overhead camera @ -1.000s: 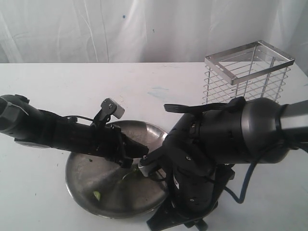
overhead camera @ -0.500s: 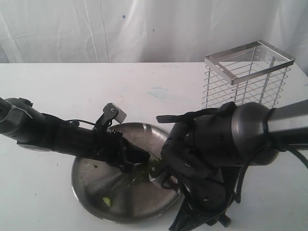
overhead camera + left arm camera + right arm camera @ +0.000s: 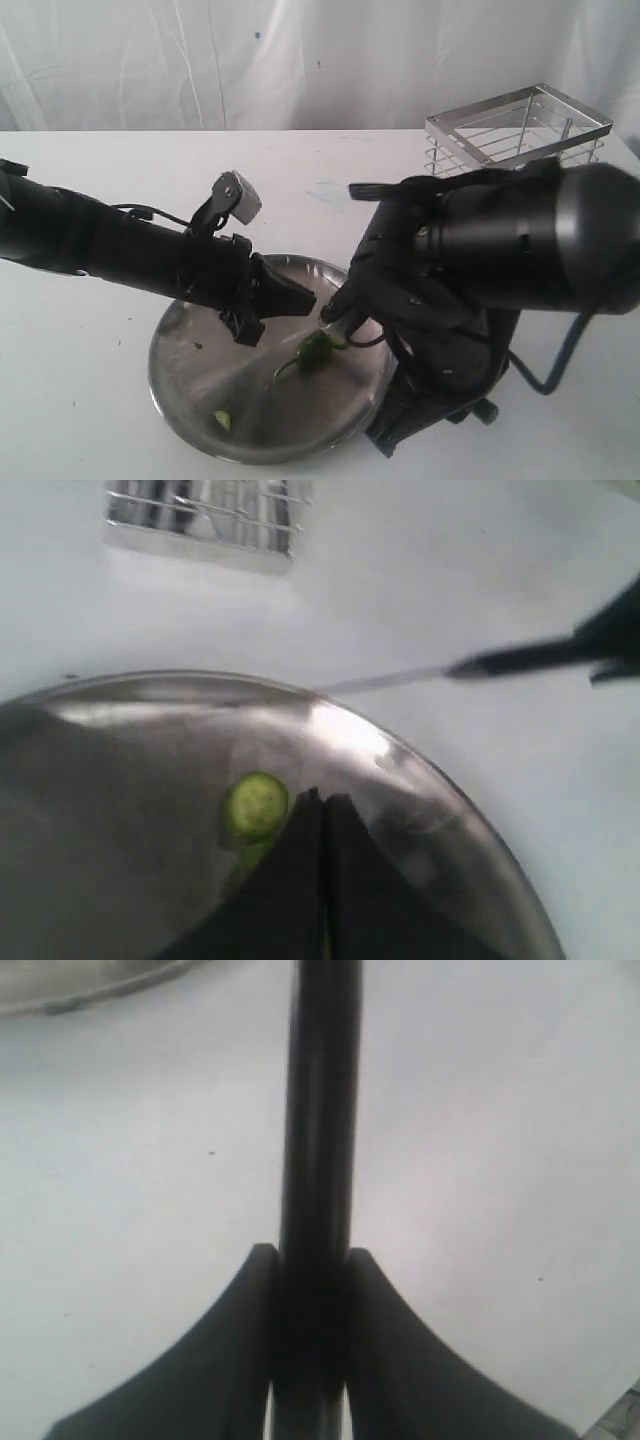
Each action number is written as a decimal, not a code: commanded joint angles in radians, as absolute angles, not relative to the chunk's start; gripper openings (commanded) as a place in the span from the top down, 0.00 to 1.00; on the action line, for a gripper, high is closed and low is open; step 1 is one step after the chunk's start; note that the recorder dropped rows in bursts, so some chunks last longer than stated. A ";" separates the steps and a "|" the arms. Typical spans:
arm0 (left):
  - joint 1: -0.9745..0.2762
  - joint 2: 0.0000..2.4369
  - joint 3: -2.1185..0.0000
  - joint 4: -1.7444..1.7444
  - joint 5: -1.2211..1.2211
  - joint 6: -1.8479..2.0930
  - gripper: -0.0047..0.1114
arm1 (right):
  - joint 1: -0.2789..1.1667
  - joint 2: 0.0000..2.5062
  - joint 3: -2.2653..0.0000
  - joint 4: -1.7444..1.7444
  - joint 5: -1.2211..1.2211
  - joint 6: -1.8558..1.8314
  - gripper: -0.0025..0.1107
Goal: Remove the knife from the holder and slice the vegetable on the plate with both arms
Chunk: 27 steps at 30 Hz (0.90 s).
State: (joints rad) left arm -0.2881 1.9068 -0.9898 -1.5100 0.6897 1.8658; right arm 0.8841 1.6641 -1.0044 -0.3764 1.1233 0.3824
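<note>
The steel plate (image 3: 175, 360) lies in front of centre. On it rests the green vegetable (image 3: 315, 348), its round cut face (image 3: 255, 805) turned to the left wrist camera, and one cut slice (image 3: 222, 420) lies near the front rim. My left gripper (image 3: 300, 300) hovers just above the vegetable, shut (image 3: 322, 800), with nothing clearly held. My right gripper (image 3: 312, 1258) is shut on the black knife (image 3: 318, 1110). The knife (image 3: 520, 660) points towards the plate. The right arm's bulk hides its own gripper in the exterior view.
The chrome wire holder (image 3: 520, 125) stands at the back right, partly behind the right arm, and shows again as the holder (image 3: 200, 515) beyond the plate. A white cloth hangs along the back of the white table (image 3: 100, 170).
The left gripper has lifted off the vegetable, which now lies uncovered on the plate. The right arm has risen and swung back to the right. The plate shifted slightly right.
</note>
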 commanded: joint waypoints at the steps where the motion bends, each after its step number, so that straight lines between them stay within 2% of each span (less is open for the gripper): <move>1: -0.293 1.897 -0.961 -1.431 0.725 1.852 0.91 | 0.840 1.580 -1.008 -0.413 1.152 0.374 0.98; 3: -0.297 1.897 -0.947 -1.430 0.700 1.862 0.82 | 0.814 1.549 -1.008 -0.407 1.133 0.346 0.98; 7: -0.355 1.898 -0.938 -1.430 0.568 1.917 0.55 | 0.773 1.510 -1.008 -0.392 1.092 0.342 0.98; 9: -0.394 1.898 -0.938 -1.430 0.487 1.953 0.45 | 0.767 1.500 -1.008 -0.391 1.084 0.342 0.98; 13: -0.490 1.905 -0.938 -1.432 0.249 1.997 0.43 | 0.767 1.498 -1.008 -0.382 1.071 0.342 0.98; 18: -0.504 1.955 -0.961 -1.437 0.233 1.989 0.43 | 0.767 1.498 -1.008 -0.347 1.069 0.342 0.98; 21: -0.504 1.979 -0.967 -1.518 0.177 1.989 0.49 | 0.767 1.498 -1.008 -0.329 1.069 0.342 0.98; 23: -0.504 1.984 -0.967 -1.559 0.130 1.989 0.60 | 0.767 1.498 -1.008 -0.329 1.069 0.342 0.98; 27: -0.504 1.980 -0.967 -1.601 0.019 1.979 0.93 | 0.767 1.498 -1.008 -0.329 1.067 0.340 0.98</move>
